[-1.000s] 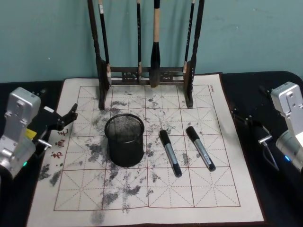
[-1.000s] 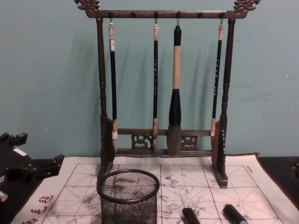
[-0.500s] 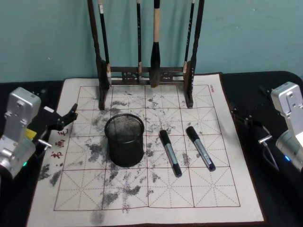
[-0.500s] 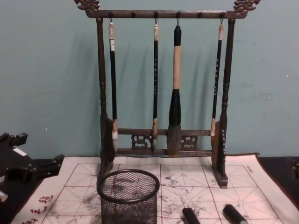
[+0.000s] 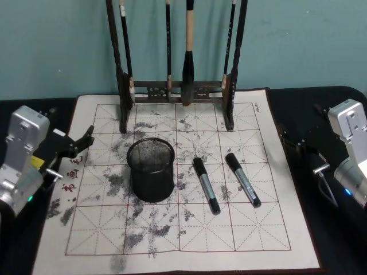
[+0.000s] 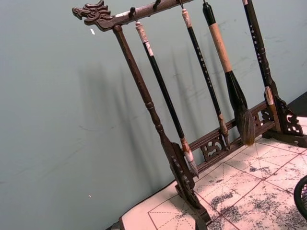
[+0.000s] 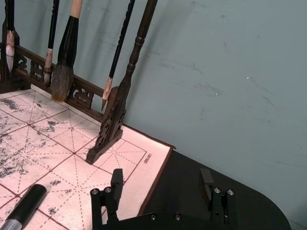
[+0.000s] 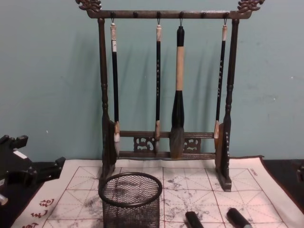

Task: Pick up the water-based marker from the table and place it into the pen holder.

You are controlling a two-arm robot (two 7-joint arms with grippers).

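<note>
Two black water-based markers lie on the ink-stained practice mat (image 5: 172,240), one (image 5: 206,186) just right of the pen holder and the other (image 5: 243,179) farther right. The pen holder (image 5: 151,170) is a round black mesh cup standing upright left of centre; the chest view shows it (image 8: 130,199) low in front, with the marker caps (image 8: 194,220) beside it. My left gripper (image 5: 85,143) hovers open at the mat's left edge, holding nothing. My right gripper (image 7: 161,181) is open and empty beyond the mat's right edge, and one marker's cap (image 7: 24,206) lies off to its left.
A tall dark wooden brush rack (image 5: 178,89) with several hanging brushes stands along the mat's far side, against a teal wall. A black tabletop (image 5: 309,103) surrounds the mat. The near edge of the mat is clear of objects.
</note>
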